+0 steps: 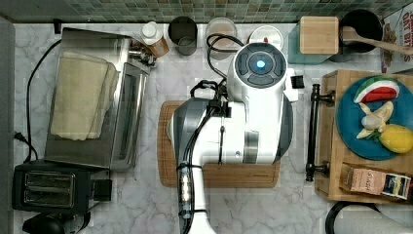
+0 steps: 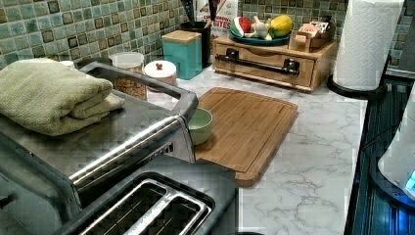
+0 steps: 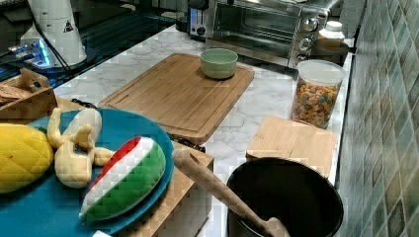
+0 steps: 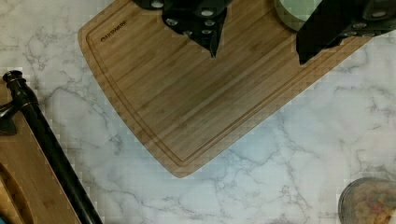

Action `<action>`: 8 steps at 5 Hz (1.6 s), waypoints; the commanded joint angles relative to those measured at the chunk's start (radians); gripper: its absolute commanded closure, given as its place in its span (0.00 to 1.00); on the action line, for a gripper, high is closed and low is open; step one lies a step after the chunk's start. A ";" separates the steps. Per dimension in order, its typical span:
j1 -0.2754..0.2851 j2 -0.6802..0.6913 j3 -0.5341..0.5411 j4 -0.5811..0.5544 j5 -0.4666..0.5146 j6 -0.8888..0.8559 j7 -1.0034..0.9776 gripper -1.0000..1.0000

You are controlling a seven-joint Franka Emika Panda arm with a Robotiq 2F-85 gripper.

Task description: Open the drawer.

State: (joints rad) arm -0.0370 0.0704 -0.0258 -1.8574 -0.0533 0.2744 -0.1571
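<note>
While the arm [image 1: 234, 131] hides most of the cutting board [image 1: 219, 176] in the top view, the left view shows that board bare with a green bowl [image 2: 199, 125] at its near corner. Drawer [image 2: 266, 63] is shut, in the wooden box [image 1: 336, 146] at the top view's 3 o'clock, under the blue plate [image 1: 350, 122] of toy fruit. Its black bar handle [image 1: 312, 132] runs 12 to 6 in the top view and faces 9, toward the board. In the wrist view the tool [image 4: 257, 53] hangs above the board with fingers [image 4: 212, 39] spread, pinching nothing, handle well apart. Marble worktop [image 1: 146, 195] underneath.
</note>
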 commanded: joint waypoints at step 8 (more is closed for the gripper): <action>-0.168 0.130 -0.180 -0.200 -0.083 0.494 -0.784 0.00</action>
State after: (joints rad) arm -0.2236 0.2102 -0.2034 -2.0039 -0.1260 0.7378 -0.8960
